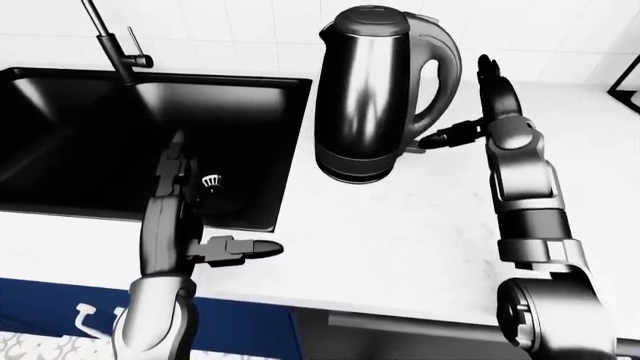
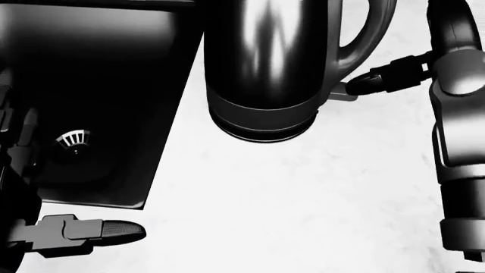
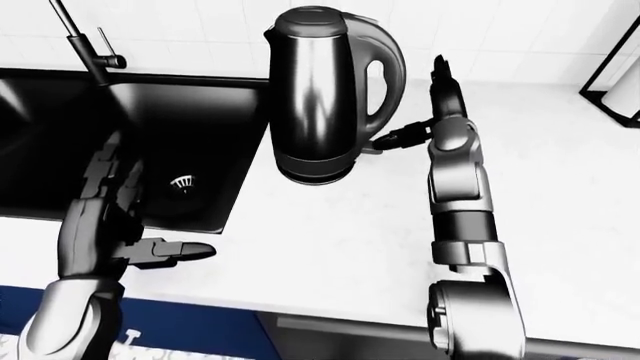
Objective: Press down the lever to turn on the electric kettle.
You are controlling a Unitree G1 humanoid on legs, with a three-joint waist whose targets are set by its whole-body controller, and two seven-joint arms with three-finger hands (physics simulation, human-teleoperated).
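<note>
A dark, shiny electric kettle (image 1: 372, 90) stands upright on the white counter (image 2: 303, 205), just right of the sink. Its small grey lever (image 2: 339, 91) juts out at the base below the handle. My right hand (image 1: 478, 129) is open: one dark fingertip (image 2: 361, 85) reaches left and rests against the lever's outer end, while the other fingers point up beside the handle. My left hand (image 1: 205, 236) is open too and hovers low by the sink's near corner, its thumb (image 2: 114, 230) pointing right, far from the kettle.
A black sink (image 1: 60, 135) with a round drain (image 2: 74, 137) fills the left of the views, and a thin faucet (image 1: 110, 41) rises at its top edge. White tiles back the counter. A black frame (image 3: 612, 64) stands at the far right.
</note>
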